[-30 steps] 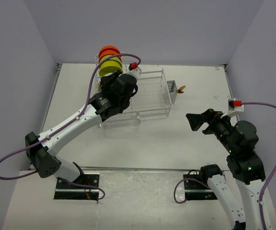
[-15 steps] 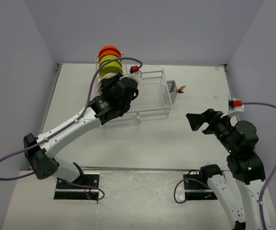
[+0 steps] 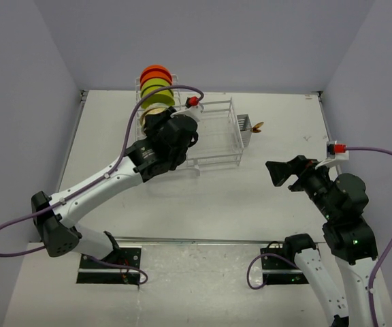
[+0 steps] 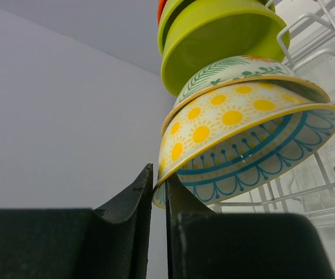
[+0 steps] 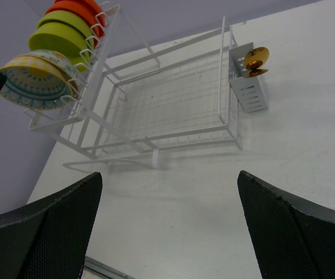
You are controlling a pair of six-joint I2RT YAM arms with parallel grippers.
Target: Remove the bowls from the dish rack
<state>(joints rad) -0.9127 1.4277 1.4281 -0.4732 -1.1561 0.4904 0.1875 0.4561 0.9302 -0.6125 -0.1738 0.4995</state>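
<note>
Left gripper [image 4: 159,180] clenched on rim of whitish round flower-patterned bowl [image 4: 225,125]; bowl stands in white wire dish rack's [image 5: 221,75] slotted end, beside lime-green round bowl [image 4: 214,40]; right gripper [image 5: 168,174] released, well apart.

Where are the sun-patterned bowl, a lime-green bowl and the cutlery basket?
sun-patterned bowl [image 4: 225,125], left wrist view, yellow sun band.
lime-green bowl [image 4: 214,40], left wrist view, broad green side.
cutlery basket [image 5: 249,96], right wrist view, slotted front wall.
</note>
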